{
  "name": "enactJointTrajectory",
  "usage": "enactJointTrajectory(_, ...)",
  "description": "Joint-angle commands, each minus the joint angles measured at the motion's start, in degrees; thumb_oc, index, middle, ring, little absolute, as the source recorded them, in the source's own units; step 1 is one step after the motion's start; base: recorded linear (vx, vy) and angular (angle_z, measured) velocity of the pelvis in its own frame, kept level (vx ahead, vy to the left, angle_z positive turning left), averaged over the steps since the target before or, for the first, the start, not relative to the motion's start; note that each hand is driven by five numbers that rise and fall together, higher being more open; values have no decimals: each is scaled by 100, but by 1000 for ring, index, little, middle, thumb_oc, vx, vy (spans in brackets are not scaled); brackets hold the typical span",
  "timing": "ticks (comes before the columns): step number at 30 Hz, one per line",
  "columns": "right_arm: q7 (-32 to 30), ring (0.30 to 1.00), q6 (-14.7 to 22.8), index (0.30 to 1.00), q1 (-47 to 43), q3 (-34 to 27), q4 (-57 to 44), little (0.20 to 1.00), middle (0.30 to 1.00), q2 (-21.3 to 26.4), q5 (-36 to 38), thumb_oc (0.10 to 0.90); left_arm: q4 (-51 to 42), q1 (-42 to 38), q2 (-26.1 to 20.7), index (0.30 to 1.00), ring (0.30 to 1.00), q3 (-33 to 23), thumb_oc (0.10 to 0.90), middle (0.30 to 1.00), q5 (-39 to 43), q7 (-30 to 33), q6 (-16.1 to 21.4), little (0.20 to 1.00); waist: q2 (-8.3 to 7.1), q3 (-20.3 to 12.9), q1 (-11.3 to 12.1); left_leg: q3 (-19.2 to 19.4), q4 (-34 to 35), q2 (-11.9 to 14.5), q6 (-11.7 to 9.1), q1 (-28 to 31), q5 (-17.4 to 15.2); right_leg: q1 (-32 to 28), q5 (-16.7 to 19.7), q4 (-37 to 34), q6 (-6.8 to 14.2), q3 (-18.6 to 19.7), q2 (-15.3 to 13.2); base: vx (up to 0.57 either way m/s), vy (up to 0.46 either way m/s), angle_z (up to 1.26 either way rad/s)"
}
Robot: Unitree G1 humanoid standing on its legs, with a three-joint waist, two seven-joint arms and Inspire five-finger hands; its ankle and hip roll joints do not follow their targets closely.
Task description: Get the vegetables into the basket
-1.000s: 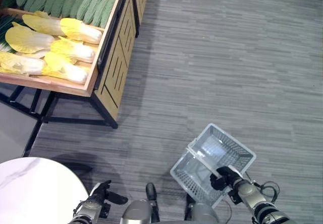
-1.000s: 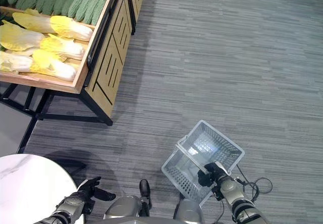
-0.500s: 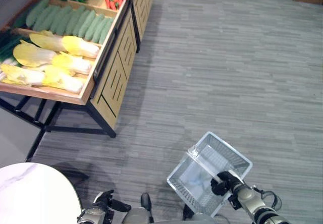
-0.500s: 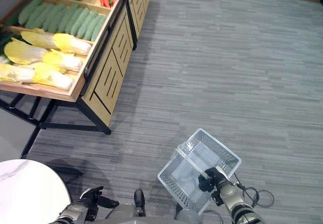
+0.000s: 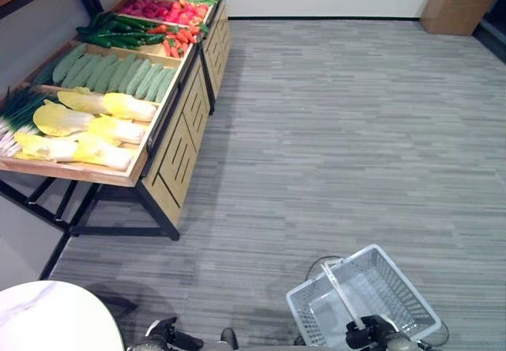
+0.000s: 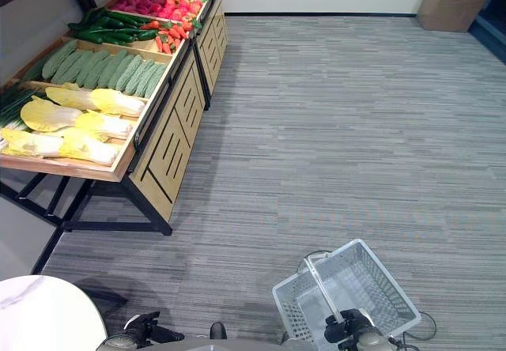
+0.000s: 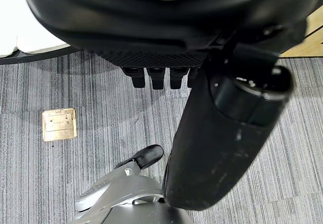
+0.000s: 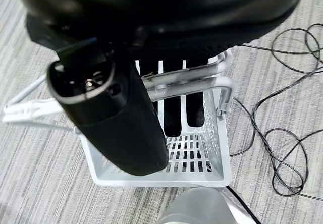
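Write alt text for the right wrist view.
The right hand grips the handle of a white basket, its fingers curled under it; the basket is empty and hangs above grey carpet.

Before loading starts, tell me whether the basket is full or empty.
Empty. The white basket, carried by its handle in the right hand, shows only bare mesh inside; the vegetables lie on the wooden stand.

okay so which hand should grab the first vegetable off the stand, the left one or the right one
Probably the left. The right hand is curled round the handle of the empty white basket, so it is taken. The left hand holds nothing, and the vegetable stand is on the robot's left side.
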State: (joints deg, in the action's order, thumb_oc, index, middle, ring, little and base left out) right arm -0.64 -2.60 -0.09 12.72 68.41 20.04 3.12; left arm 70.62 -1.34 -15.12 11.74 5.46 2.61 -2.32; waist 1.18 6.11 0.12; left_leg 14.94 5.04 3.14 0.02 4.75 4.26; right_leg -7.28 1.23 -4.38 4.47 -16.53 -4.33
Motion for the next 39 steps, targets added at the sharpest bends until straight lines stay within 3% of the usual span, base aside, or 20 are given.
enactJointTrajectory(1,78,300,128,300,-375,111,89,300,300,-122,136,400,392,-330,4,1000,1000,37,900,1000,-237,71,10,1000,-134,217,31,-43,-4,-236,72,358,-797,55,-518,444,51,368,50,0,0,0)
enactJointTrajectory(9,69,300,153,300,-299,-71,215,300,300,-157,305,400,405,-309,-10,1000,1000,14,900,1000,-216,80,36,1000,-151,223,28,-27,-46,-306,155,356,-908,95,-442,484,140,465,-11,35,74,-5)
enactJointTrajectory(15,68,300,155,300,-316,-158,216,300,300,-105,332,400,397,-318,-51,1000,1000,20,900,1000,-243,53,51,1000,-162,372,59,-36,-657,-361,247,21,-1217,262,-409,715,213,539,-140,32,130,-7)
enactJointTrajectory(20,100,300,145,300,-361,-265,185,300,300,-13,344,400,385,-306,-158,1000,1000,-15,900,1000,-266,26,73,1000,-84,568,73,74,-761,-485,485,-105,-1428,834,-67,1597,442,664,-332,102,271,-13)
enactJointTrajectory(21,108,300,141,300,-382,-273,176,300,300,18,333,400,342,-307,-185,1000,1000,-28,900,1000,-255,13,74,1000,-59,674,99,139,-747,-536,584,-46,-1512,1125,42,2222,487,600,-452,110,241,-18)
enactJointTrajectory(23,106,300,143,300,-389,-286,146,300,300,20,356,400,316,-313,-219,1000,1000,-31,900,1000,-241,16,66,1000,-62,773,106,197,-726,-567,612,20,-1537,1392,99,2642,514,582,-503,98,166,-26)
enactJointTrajectory(26,103,300,154,300,-388,-300,140,300,300,13,422,400,280,-326,-245,1000,1000,-45,900,1000,-209,8,67,1000,-41,808,141,257,-697,-570,616,67,-1542,1482,160,2388,511,606,-423,76,54,-7)
enactJointTrajectory(27,91,300,169,300,-410,-301,119,300,300,-9,490,400,285,-357,-250,1000,1000,-41,900,1000,-218,-3,75,1000,-21,810,150,301,-617,-554,574,87,-1493,1511,290,1598,520,702,-233,92,41,6)
enactJointTrajectory(28,91,300,169,300,-411,-301,119,300,300,-10,490,400,285,-358,-250,1000,1000,-41,900,1000,-218,-3,75,1000,-19,808,162,312,-620,-551,573,84,-1495,1510,302,1582,518,712,-226,133,-4,-2)
enactJointTrajectory(29,84,300,179,300,-401,-287,104,300,300,-30,516,400,331,-382,-251,1000,1000,-71,900,1000,-240,9,58,1000,-61,807,208,381,-582,-545,526,116,-1485,1526,491,751,585,705,-153,136,-49,-12)
enactJointTrajectory(32,109,300,181,300,-362,-231,36,300,300,-46,494,400,356,-413,-233,1000,1000,-113,900,1000,-255,10,40,1000,-155,790,243,468,-621,-560,426,219,-1546,1586,647,-59,705,532,-38,212,-95,-15)
enactJointTrajectory(36,158,300,182,300,-312,-162,24,300,300,-32,456,400,360,-408,-189,1000,1000,-110,900,1000,-243,-11,40,1000,-174,730,172,392,-580,-573,325,479,-1588,1625,554,-62,704,498,144,320,-149,10)
enactJointTrajectory(38,190,300,187,300,-240,-142,25,300,300,-6,475,400,393,-407,-161,1000,1000,-66,900,1000,-259,-38,17,1000,-134,664,80,244,-616,-526,245,631,-1588,1580,461,139,583,627,251,451,-242,22)
enactJointTrajectory(39,209,300,192,300,-222,-97,42,300,300,51,522,400,408,-432,-109,1000,1000,-19,900,1000,-257,-52,-2,1000,-68,556,-6,87,-764,-373,107,714,-1493,1506,321,354,381,766,399,484,-313,33)
